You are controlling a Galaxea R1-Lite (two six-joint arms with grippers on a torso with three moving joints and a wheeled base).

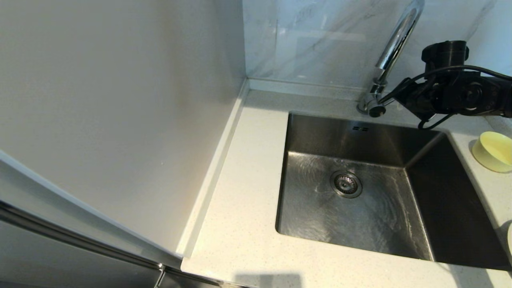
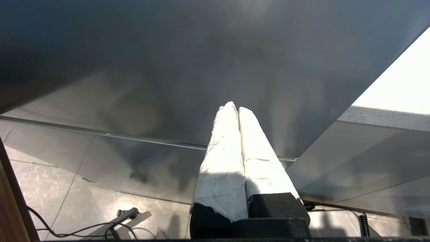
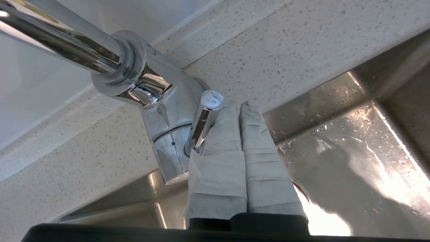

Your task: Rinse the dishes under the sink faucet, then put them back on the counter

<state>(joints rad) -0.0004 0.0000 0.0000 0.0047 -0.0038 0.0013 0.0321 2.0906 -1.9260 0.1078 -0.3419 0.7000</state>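
1. Counter (image 1: 244,192): off-white speckled stone wrapping the sink on every side I can see. I take the sink as my landmark throughout.
2. Sink (image 1: 304,132): square steel basin. The floor looks wet, with ripple marks around the drain strainer (image 1: 346,184), yet I see no stream falling. No dish sits inside it.
3. Faucet (image 1: 394,44): chrome gooseneck rising from the counter just behind the sink's back rim.
4. Right gripper (image 3: 238,105): at the faucet base behind the sink, its taped fingers pressed together with nothing between them. The side of one finger lies against the lever (image 3: 205,121).
5. Left gripper (image 2: 235,107): parked off the counter, well away from the sink, fingers together and empty.
6. Bowl (image 1: 494,151): small, pale yellow, on the counter just right of the sink. A sliver of something white shows at the frame edge nearer me on that side; I cannot say it is the plate. Chopsticks not visible.
7. Step in hand, my read: working the lever with the right gripper. I'd push with the finger's flat side, slowly, following the lever's swing so it doesn't slip off the rounded tip, then confirm the flow from the head view before reaching for the bowl.
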